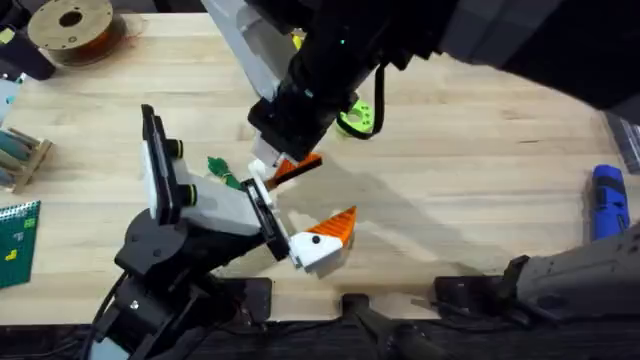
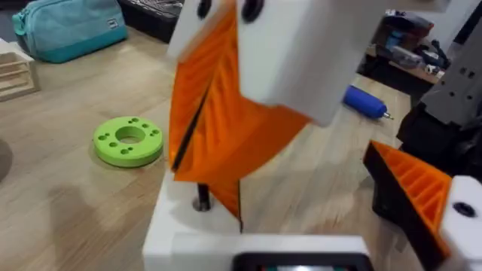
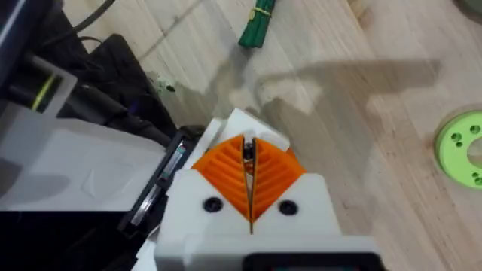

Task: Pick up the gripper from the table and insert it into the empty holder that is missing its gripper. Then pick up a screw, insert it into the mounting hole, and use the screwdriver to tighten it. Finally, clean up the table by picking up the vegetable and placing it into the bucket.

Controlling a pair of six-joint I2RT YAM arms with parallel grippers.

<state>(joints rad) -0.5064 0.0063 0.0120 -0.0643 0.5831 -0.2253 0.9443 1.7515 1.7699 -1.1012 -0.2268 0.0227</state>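
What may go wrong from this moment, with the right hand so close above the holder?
1. The right hand is shut right over the holder. If it comes down slightly off line, the screw may jam or slip aside instead of seating.
2. The vegetable lies close beside the holder, so a sideways correction might push it away.

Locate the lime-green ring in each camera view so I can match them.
Overhead: lime-green ring upper middle, just beyond the right gripper.
Left wrist: picture's left side, flat on the table.
Right wrist: picture's right edge, cut off.
Shared landmark: the right gripper's orange pads.
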